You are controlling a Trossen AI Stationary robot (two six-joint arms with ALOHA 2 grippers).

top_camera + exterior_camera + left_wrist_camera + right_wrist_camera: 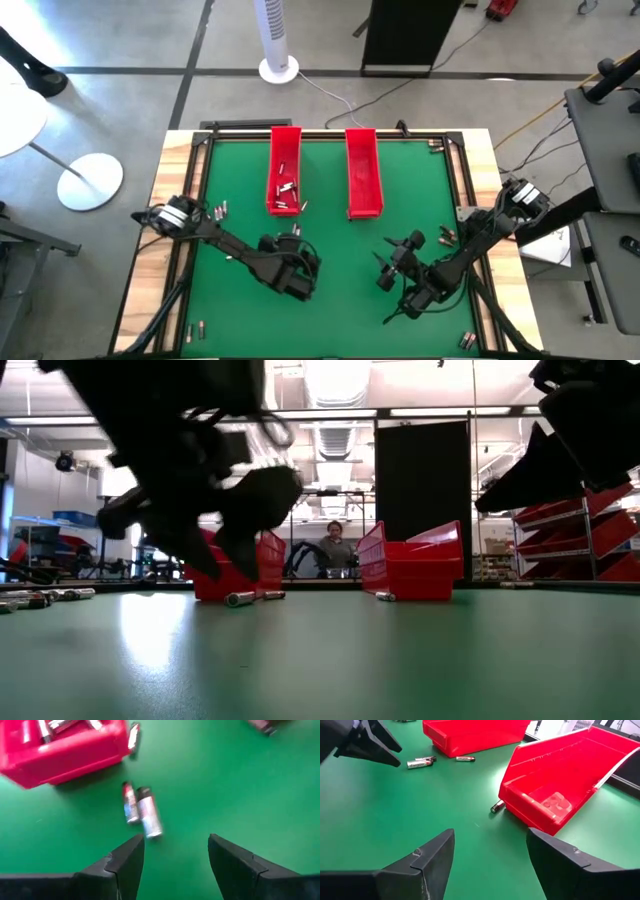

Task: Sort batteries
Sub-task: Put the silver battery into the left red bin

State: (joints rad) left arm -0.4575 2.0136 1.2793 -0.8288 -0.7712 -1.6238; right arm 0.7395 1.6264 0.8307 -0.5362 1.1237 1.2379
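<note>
While both arms hover over the green table [330, 200], left gripper [175, 855] spread wide, empty, above two small silvery cylindrical batteries [142, 812], right gripper [490, 855] equally open, empty.

Two red trays [285, 170] [363, 172], many scattered batteries [149, 818].

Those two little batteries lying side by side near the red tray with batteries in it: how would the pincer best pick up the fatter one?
Probably from above, across the middle of the larger battery. It lies flat, nearly touching the thinner battery, so one finger has little room. The open left pincer is closest.
</note>
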